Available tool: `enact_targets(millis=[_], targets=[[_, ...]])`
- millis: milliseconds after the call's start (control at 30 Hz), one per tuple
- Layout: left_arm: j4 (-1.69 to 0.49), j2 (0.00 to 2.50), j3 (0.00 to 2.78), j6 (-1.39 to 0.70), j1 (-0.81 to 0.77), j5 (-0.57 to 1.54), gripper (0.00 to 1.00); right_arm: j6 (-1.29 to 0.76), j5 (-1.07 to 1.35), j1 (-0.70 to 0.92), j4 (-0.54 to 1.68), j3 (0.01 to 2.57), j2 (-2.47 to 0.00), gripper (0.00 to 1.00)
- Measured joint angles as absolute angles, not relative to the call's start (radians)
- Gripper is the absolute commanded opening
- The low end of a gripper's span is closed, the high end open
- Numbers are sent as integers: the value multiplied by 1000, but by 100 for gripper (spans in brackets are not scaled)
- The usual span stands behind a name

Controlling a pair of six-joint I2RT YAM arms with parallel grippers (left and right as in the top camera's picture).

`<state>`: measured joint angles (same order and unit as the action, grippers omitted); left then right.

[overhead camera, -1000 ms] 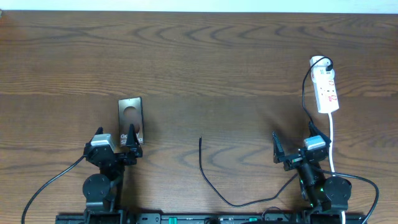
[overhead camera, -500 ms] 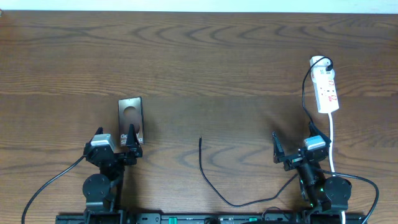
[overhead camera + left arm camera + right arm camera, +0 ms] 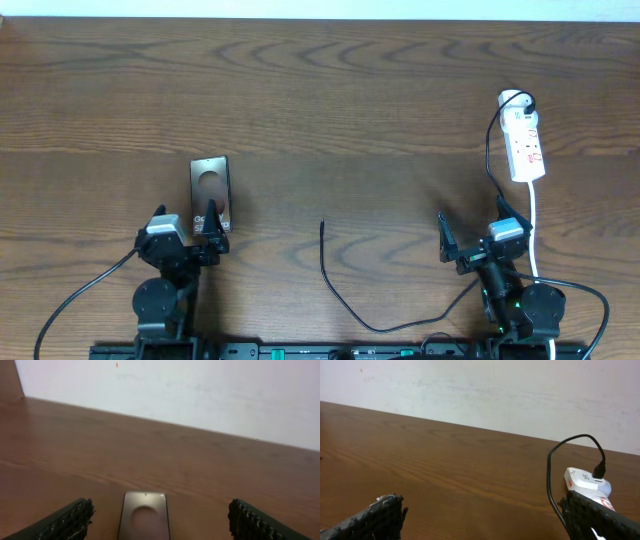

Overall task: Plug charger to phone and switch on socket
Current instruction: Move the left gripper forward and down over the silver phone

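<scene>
Grippers: we see the left gripper (image 3: 184, 218) and right gripper (image 3: 475, 228) both spread wide, holding nothing.
Phone (image 3: 209, 190): back up, flat on the table (image 3: 320, 90), just ahead of and below the left gripper's fingers.
Charger (image 3: 335, 285): its loose tip lies between the arms, touching neither; we trace the cable curving toward the near edge.
Socket (image 3: 526, 148): far right, ahead of the right gripper, well apart from the phone.

Dark brown wood-grain desk (image 3: 320, 100) filling whole overhead view, grain running side to side in long wavy bands. Plain white wall (image 3: 200, 395) rising straight behind desk's far edge, carrying faint grey smudges and tiny red speck (image 3: 117, 365) up high. Soft, even light washing over everything, wood glowing warmer toward far edge in wrist views.
</scene>
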<state>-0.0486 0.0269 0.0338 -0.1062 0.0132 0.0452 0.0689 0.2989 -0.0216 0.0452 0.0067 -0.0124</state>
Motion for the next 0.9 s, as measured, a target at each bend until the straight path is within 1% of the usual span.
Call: enact_targets(millis=[200, 333, 433, 567, 800, 900], targets=[[-79, 180, 171, -75, 13, 45, 89, 69, 299, -22, 46, 7, -13, 99], [-79, 356, 350, -52, 13, 45, 88, 69, 298, -22, 47, 7, -13, 99], [-123, 521, 505, -46, 13, 45, 88, 69, 298, -22, 47, 7, -13, 99], [-271, 750, 717, -43, 13, 45, 89, 69, 298, -22, 47, 7, -13, 99], [-685, 1164, 1115, -39, 13, 45, 88, 69, 297, -22, 46, 7, -13, 99], [-807, 1305, 1222, -36, 13, 45, 88, 69, 298, -22, 47, 7, -13, 99]])
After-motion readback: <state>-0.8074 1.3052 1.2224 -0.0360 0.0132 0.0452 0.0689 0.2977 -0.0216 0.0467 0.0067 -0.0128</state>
